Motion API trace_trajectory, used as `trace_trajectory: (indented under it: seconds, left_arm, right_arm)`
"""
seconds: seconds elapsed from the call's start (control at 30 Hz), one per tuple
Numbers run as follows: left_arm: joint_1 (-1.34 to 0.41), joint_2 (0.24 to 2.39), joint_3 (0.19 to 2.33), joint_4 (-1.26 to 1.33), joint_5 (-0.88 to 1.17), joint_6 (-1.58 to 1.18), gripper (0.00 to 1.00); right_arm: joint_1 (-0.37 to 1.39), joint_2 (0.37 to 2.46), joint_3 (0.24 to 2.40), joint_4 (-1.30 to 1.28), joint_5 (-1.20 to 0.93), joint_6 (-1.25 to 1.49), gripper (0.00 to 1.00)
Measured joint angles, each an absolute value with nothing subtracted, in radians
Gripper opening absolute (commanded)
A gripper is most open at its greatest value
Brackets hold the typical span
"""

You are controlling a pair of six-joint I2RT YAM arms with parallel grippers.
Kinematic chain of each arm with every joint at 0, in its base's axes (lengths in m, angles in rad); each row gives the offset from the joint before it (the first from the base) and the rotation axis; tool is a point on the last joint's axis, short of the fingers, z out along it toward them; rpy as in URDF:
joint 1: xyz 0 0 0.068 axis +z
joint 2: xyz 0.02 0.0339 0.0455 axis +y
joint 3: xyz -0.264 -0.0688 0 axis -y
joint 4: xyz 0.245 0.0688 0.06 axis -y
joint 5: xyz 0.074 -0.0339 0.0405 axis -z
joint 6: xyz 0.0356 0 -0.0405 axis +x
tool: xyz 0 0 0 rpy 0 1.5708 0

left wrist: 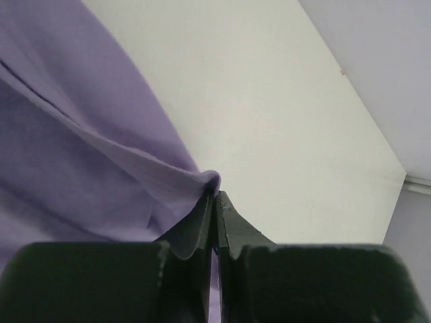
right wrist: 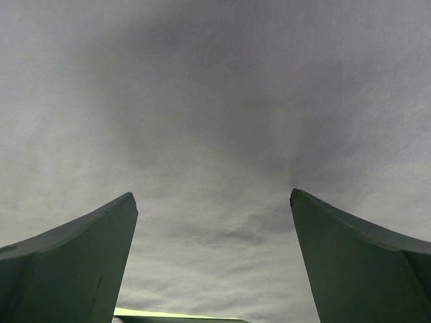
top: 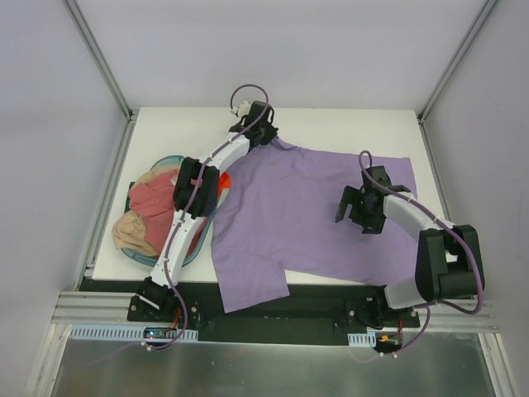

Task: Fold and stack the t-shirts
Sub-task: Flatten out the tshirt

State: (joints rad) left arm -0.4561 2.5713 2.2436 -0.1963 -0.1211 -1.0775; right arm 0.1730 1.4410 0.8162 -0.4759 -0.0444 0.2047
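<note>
A lavender-purple t-shirt (top: 306,207) lies spread over the middle of the white table (top: 347,128), one sleeve hanging over the near edge. My left gripper (top: 266,136) is at the shirt's far left corner. The left wrist view shows this gripper (left wrist: 217,195) shut on a pinched fold of the lavender cloth (left wrist: 81,134). My right gripper (top: 351,205) hovers over the shirt's right half. In the right wrist view that gripper (right wrist: 212,198) stands open, close above the cloth (right wrist: 215,101) with nothing between its fingers. A dusty pink-red t-shirt (top: 153,203) and a tan-beige t-shirt (top: 132,236) lie bunched in the basket.
A teal oval basket (top: 168,159) sits at the table's left edge, under the left arm. Bare white table (left wrist: 283,101) lies beyond the pinched corner. Grey walls and metal frame posts enclose the table on three sides.
</note>
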Motion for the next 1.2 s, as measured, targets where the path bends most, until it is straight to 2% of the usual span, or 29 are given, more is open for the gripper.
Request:
trace_trajectory:
  seconds: [0.17,0.27,0.33,0.37,0.4,0.5,0.6,0.63,0.8,0.93,1.2]
  left_arm:
    - [-0.456,2.639,2.284,-0.072,-0.124,-1.086,0.00]
    - [-0.456,2.712,2.333,0.053,-0.125,-1.087,0.18]
    - [-0.456,2.769,2.384,0.125,-0.130,-1.089,0.23]
    - [-0.456,2.803,2.412,0.160,-0.141,-1.096,0.35]
    - [-0.457,2.833,2.442,0.194,-0.150,-1.101,0.54]
    - [-0.457,2.889,2.478,0.290,-0.177,-1.125,0.71]
    - [-0.457,2.885,2.481,0.336,-0.181,-1.111,0.83]
    - [-0.458,2.881,2.477,0.341,-0.179,-1.104,0.99]
    - [-0.457,2.805,2.431,0.326,-0.104,-1.030,0.99]
    - [-0.457,2.645,2.355,0.248,0.008,-0.935,0.99]
    - [-0.470,1.979,1.754,0.181,0.210,-0.747,0.99]
  right_arm:
    - [0.173,1.466,0.817,-0.476,-0.041,0.197,0.99]
    - [0.173,1.468,0.820,-0.477,-0.041,0.192,0.99]
    - [0.173,1.468,0.824,-0.476,-0.041,0.190,0.99]
    - [0.173,1.468,0.826,-0.476,-0.041,0.189,0.99]
    - [0.173,1.468,0.826,-0.476,-0.041,0.189,0.99]
    - [0.173,1.468,0.827,-0.476,-0.043,0.183,0.99]
    - [0.173,1.468,0.827,-0.476,-0.042,0.177,0.99]
    - [0.173,1.468,0.827,-0.476,-0.042,0.176,0.99]
    - [0.173,1.458,0.829,-0.482,-0.036,0.170,0.99]
    - [0.174,1.433,0.849,-0.506,-0.017,0.164,0.99]
    - [0.174,1.289,0.874,-0.553,-0.005,0.168,0.96]
